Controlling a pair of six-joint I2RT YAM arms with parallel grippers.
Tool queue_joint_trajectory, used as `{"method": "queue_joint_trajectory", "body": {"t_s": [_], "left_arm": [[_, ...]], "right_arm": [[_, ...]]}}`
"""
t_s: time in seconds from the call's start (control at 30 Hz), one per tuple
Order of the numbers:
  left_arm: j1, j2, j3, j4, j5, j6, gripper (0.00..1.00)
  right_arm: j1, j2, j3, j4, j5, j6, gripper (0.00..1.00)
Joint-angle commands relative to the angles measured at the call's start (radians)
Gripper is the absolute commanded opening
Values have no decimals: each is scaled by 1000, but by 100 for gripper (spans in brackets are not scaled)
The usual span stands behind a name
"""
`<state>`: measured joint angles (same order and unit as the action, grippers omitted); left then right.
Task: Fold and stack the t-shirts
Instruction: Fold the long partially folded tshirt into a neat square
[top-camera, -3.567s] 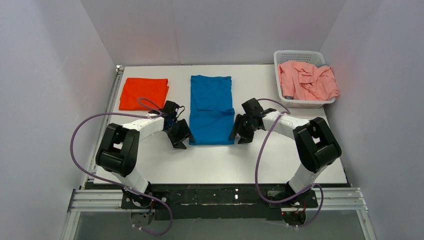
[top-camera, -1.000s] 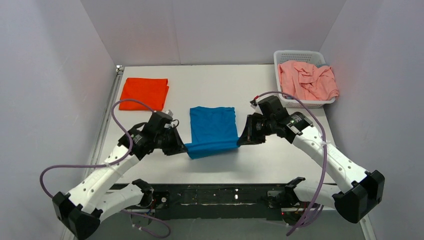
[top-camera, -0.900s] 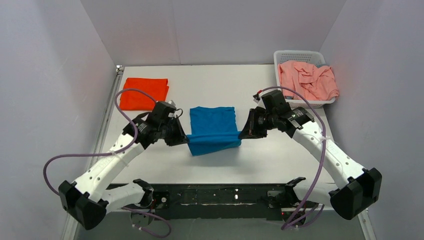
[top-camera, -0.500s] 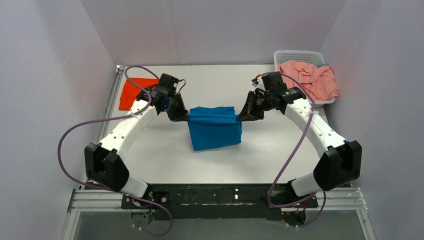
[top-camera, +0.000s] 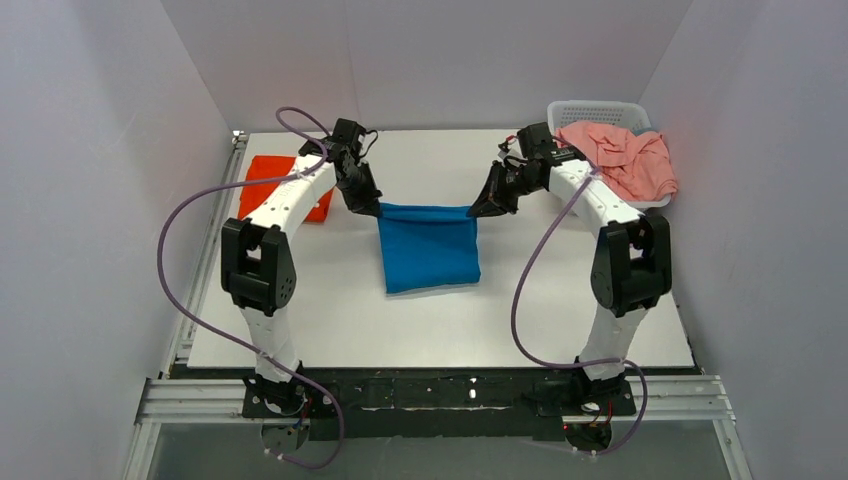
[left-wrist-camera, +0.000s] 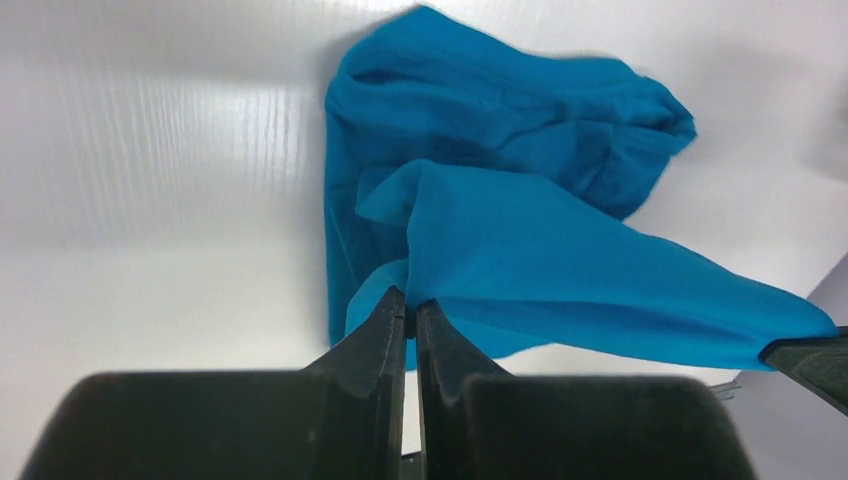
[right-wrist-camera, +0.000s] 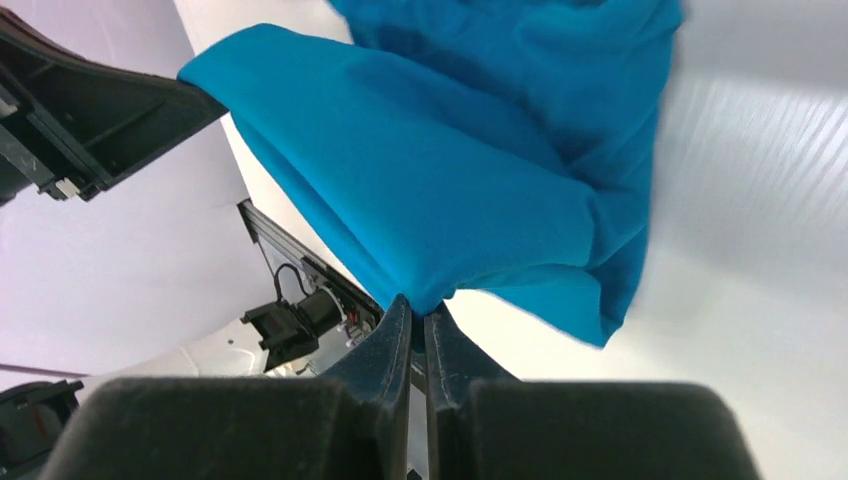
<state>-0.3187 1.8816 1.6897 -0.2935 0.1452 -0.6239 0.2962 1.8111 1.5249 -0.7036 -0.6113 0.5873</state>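
A blue t-shirt (top-camera: 430, 250) lies folded over itself in the middle of the table, its top layer stretched between both grippers at its far edge. My left gripper (top-camera: 376, 209) is shut on the shirt's far left corner (left-wrist-camera: 410, 300). My right gripper (top-camera: 477, 210) is shut on the far right corner (right-wrist-camera: 418, 315). In the left wrist view the blue cloth (left-wrist-camera: 520, 220) hangs taut above the lower layer. A folded orange t-shirt (top-camera: 268, 180) lies at the far left, partly hidden behind the left arm. A pink t-shirt (top-camera: 625, 160) is heaped in the basket.
The white basket (top-camera: 600, 107) stands at the far right corner of the table. White walls close in on the left, back and right. Purple cables loop from both arms over the table's sides.
Both grippers have carried the shirt's near edge up and away toward the far edge, folding it in half. The arms now reach far out over the table.
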Motion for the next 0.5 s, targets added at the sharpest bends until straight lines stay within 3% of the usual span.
{"method": "queue_joint_trajectory", "body": {"t_s": [0.0, 0.27, 0.33, 0.43, 0.47], "left_arm": [[45, 96, 59, -123, -65, 38, 0], [66, 303, 247, -185, -95, 45, 0], [75, 343, 288, -209, -65, 43, 17], [77, 363, 324, -227, -74, 48, 39], [78, 360, 350, -229, -67, 50, 59]], "right_arm": [[-47, 130, 98, 26, -18, -2, 1], [-61, 405, 317, 7, 12, 22, 1], [-61, 432, 335, 21, 41, 33, 8], [-63, 465, 390, 48, 81, 44, 33], [-63, 506, 487, 4, 134, 31, 47]]}}
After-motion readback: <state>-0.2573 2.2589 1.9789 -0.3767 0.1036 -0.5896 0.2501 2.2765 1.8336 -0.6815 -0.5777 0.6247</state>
